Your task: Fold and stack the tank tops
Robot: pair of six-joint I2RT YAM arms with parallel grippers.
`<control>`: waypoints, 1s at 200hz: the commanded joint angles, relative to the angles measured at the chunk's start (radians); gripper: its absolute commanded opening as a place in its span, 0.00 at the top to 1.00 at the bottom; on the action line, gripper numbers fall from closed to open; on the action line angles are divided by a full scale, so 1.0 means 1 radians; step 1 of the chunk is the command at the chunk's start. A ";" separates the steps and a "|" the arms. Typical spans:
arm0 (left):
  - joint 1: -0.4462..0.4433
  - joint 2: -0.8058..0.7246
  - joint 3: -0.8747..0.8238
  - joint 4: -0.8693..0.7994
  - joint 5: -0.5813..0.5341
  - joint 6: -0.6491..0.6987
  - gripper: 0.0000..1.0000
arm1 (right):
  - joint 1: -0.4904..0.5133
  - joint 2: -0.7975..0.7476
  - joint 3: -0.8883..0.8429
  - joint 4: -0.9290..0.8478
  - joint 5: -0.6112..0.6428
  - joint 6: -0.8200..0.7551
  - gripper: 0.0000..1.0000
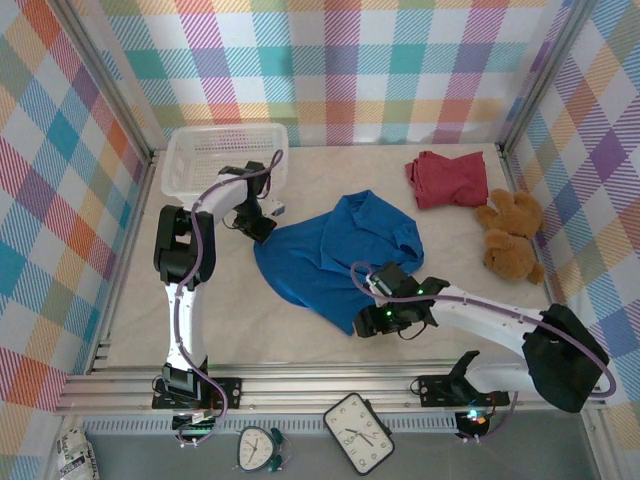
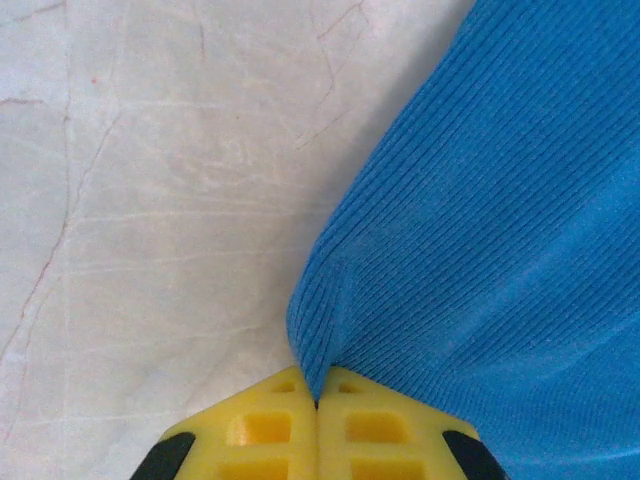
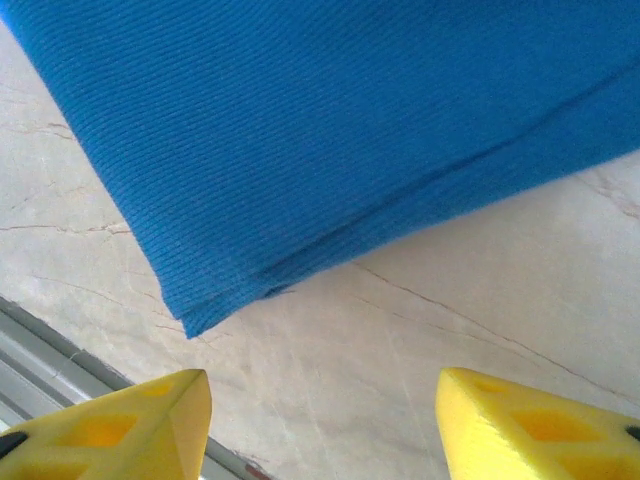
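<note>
On the table point(image 1: 300, 325), near the middle, lies the blue tank top point(image 1: 335, 255), spread out and a bit rumpled. My left gripper point(image 1: 262, 228) is at its left edge. In the left wrist view its yellow jaws are pressed together with a small pinch of blue cloth caught between them. My right gripper point(image 1: 395, 318) is at the near edge of the same top. In the right wrist view its jaws stand wide apart over bare table. A corner of the blue cloth lies just ahead of them, not touched.

A red tank top point(image 1: 448, 178) sits in a heap at the far right, close to the teddy bear point(image 1: 512, 235). I cannot tell if that heap is one top or two. The basket point(image 1: 222, 152) is in the far left corner.

I think the job now is to get a second hold for the first fold. That corner looks like two layers, so I want my right jaws low and flat, one finger sliding under both layers, before I squeeze. The left pinch looks small and could slip, so I should pull softly. Then I should lift both sides together at the same height, so the cloth does not twist or bunch.
</note>
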 commanded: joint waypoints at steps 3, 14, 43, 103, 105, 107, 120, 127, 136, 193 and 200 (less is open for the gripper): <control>0.012 -0.068 0.031 -0.058 0.048 -0.069 1.00 | 0.057 0.044 0.043 0.077 0.046 -0.005 0.33; 0.009 -0.089 0.031 -0.069 0.056 -0.083 1.00 | 0.080 0.081 0.060 0.089 0.057 -0.010 0.32; -0.003 -0.139 0.024 -0.098 0.073 -0.126 1.00 | 0.095 0.189 0.119 0.076 0.088 -0.019 0.36; -0.035 -0.271 -0.047 -0.174 0.016 -0.271 1.00 | 0.075 0.110 0.167 -0.046 0.191 -0.023 0.91; -0.035 -0.279 -0.054 -0.175 0.019 -0.279 1.00 | 0.073 0.097 0.169 -0.053 0.194 -0.023 0.92; -0.036 -0.288 -0.061 -0.174 0.023 -0.285 1.00 | 0.070 0.085 0.170 -0.059 0.197 -0.023 0.94; -0.048 -0.353 -0.108 -0.168 0.050 -0.324 1.00 | 0.046 0.004 0.183 -0.128 0.212 -0.029 1.00; -0.059 -0.391 -0.132 -0.169 0.060 -0.340 1.00 | 0.031 -0.040 0.196 -0.175 0.219 -0.039 1.00; -0.074 -0.442 -0.162 -0.173 0.075 -0.368 1.00 | 0.011 -0.095 0.214 -0.235 0.230 -0.052 1.00; -0.164 -0.694 -0.316 -0.132 0.198 -0.601 1.00 | -0.208 -0.197 0.353 -0.474 0.030 -0.150 1.00; -0.165 -0.693 -0.328 -0.117 0.194 -0.610 1.00 | -0.237 -0.166 0.363 -0.458 0.010 -0.178 1.00</control>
